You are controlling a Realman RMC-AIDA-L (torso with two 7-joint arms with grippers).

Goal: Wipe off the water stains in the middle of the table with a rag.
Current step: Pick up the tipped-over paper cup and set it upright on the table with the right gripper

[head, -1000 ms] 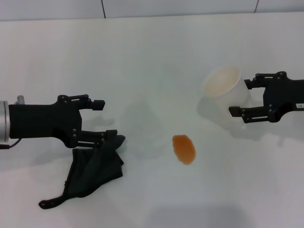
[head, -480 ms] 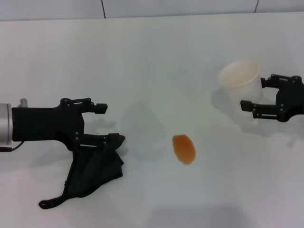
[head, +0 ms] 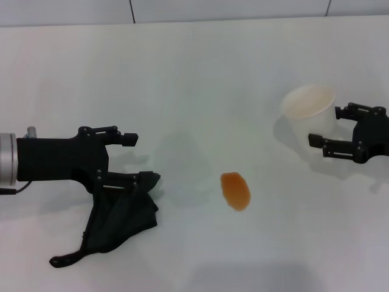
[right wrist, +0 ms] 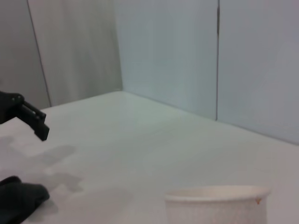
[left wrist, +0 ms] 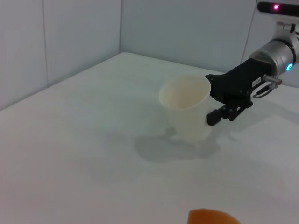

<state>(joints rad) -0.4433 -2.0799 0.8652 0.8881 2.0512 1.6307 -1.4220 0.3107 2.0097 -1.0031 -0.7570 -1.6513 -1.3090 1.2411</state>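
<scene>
A broad white counter (head: 194, 79) fills the head view, matte and plain, backed by pale wall panels. On the robot's left side, the left end effector (head: 137, 159) is held low over the counter with its fingers spread apart; its lower finger hovers above the top edge of the rag (head: 118, 219), the cloth is not pinched, and nothing lies between the two fingers. The rag is a dark charcoal cloth, soft and wrinkled, spread flat on the counter just below that end effector, with a thin tail-like corner trailing toward the near left. Well apart from it, on the robot's right side, a whitish cup (head: 309, 112) stands upright, and the right end effector (head: 326, 127) is set close beside it with open fingers pointing toward it; whether the cup wall is touched cannot be told. The stain (head: 235, 190) lies near the middle of the counter, between rag and cup: one small orange-amber oval blot, glossy, apart from both. For the step in hand, judged to be taking up the rag, a firm pinch on a thick fold is best sought, so that enough cloth hangs beneath to cover the blot; the cloth should then be pressed flat and drawn across the stain in overlapping strokes, and care taken that liquid is not smeared outward.
</scene>
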